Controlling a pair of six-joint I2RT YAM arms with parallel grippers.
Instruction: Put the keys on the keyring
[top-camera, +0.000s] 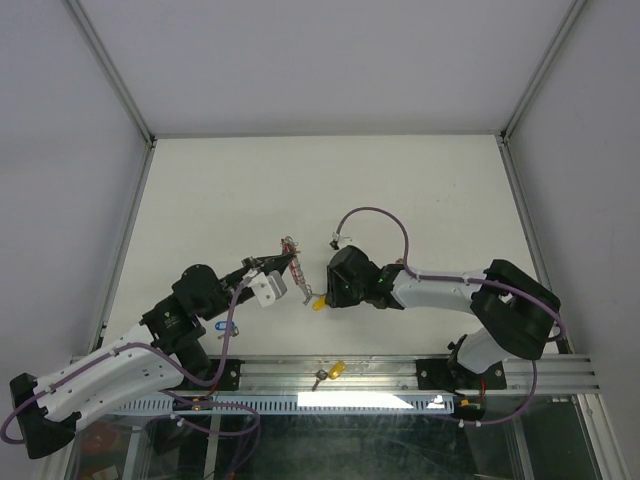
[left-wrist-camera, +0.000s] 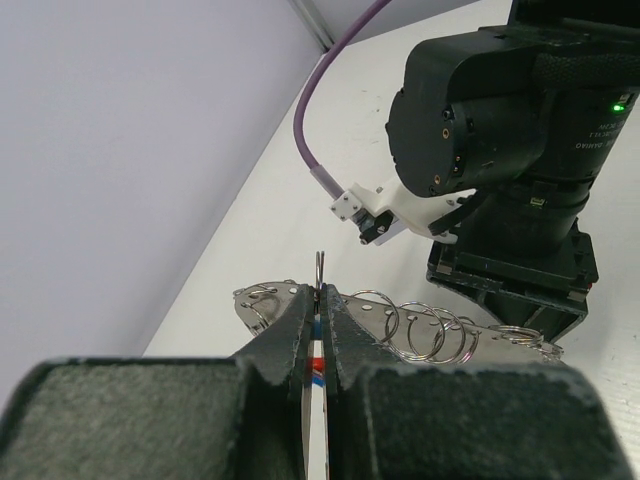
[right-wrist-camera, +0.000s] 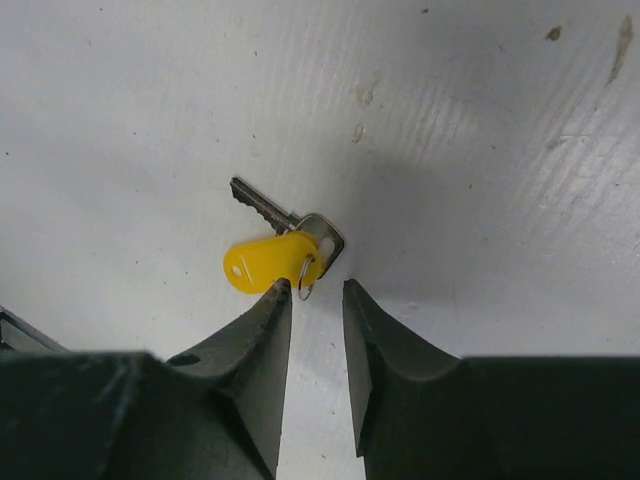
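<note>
We see the left pincer (left-wrist-camera: 321, 300) closed tight on the keyring (left-wrist-camera: 430, 332), held up off the desk (top-camera: 400, 190) near its middle; from the left wrist view its two fingers (left-wrist-camera: 290, 335) press together on a thin edge of the keyring, with a sliver of red and blue showing in the seam between them; a row of small silver rings (left-wrist-camera: 455, 338) fans out to the right of the grip, and one more loop sits on the left side; the dark body of the right arm (left-wrist-camera: 500, 130) stands close behind the keyring in that view. The right pincer (right-wrist-camera: 318, 295) is partly open and grips nothing; it points down at the desk, just over a yellow-tagged key (right-wrist-camera: 272, 262) that lies flat there; the key's silver blade points up and left in the right wrist view, the yellow tag lies beside it, and the key's small wire loop sits right at the mouth of the gap between the fingertips; whether the left fingertip touches the tag we cannot tell. From above, this key lies just right of the held keyring, apart from it. A second yellow-tagged key (top-camera: 332, 371) rests on the metal rail (top-camera: 520, 375) at the near edge; a blue-tagged key (top-camera: 226, 325) lies on the desk beside the left arm (top-camera: 130, 365).
</note>
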